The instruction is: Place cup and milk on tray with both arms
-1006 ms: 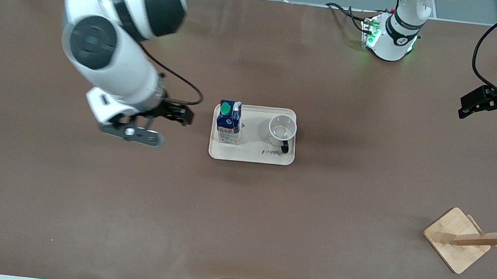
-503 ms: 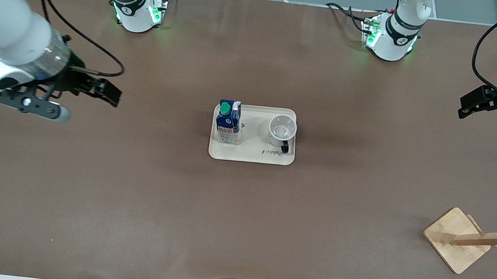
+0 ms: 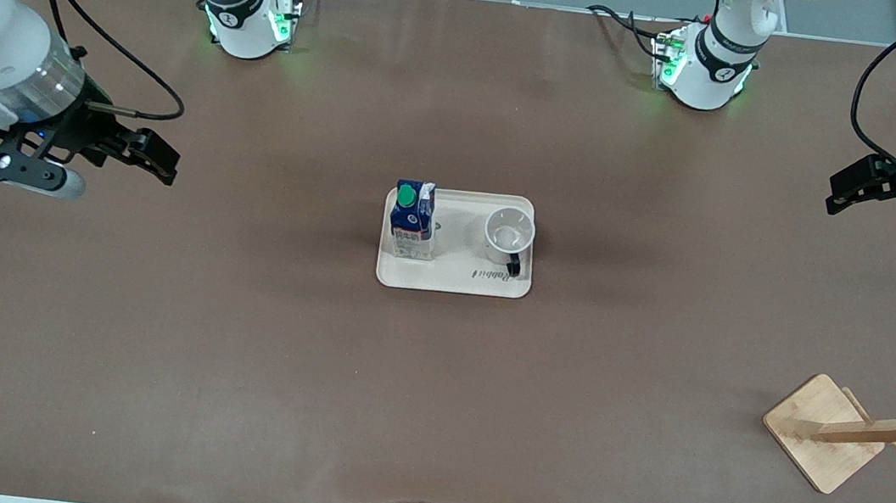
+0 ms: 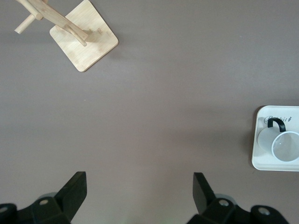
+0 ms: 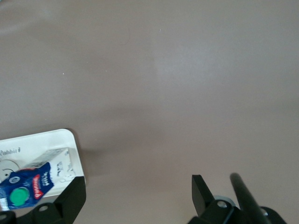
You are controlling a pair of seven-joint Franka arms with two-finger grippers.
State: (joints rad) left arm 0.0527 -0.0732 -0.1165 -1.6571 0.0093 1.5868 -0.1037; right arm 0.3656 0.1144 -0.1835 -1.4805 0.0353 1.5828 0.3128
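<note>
Tray (image 3: 453,278) sits mid-worktop (image 3: 431,386), flat, w/ both items on it. Milk (image 3: 412,221) stands upright on the tray's end toward the right arm; green cap on top, red/white label showing. Cup (image 3: 509,237) stands upright, mouth up, on the tray's end toward the left arm, black handle pointing toward the front camera, just above the "Rabbit" script. Milk & cup are apart, bare tray between them.

Right gripper (image 3: 157,152) hangs over bare worktop at the right arm's end, well apart from the tray. Its fingers (image 5: 70,198) are spread wide, nothing between them. Right wrist view shows the tray corner and the milk near one finger's edge of the shot.

Left gripper (image 3: 849,188) hangs over the worktop at the left arm's end, also well apart from the tray. Fingers (image 4: 74,189) spread wide too, empty. Left wrist view catches the cup on the tray's end and the wooden rack.

Wooden rack (image 3: 823,430) w/ square base and pegged post stands at the left arm's end, nearer the front camera than the tray. Both bases glow green along the worktop's far edge.
</note>
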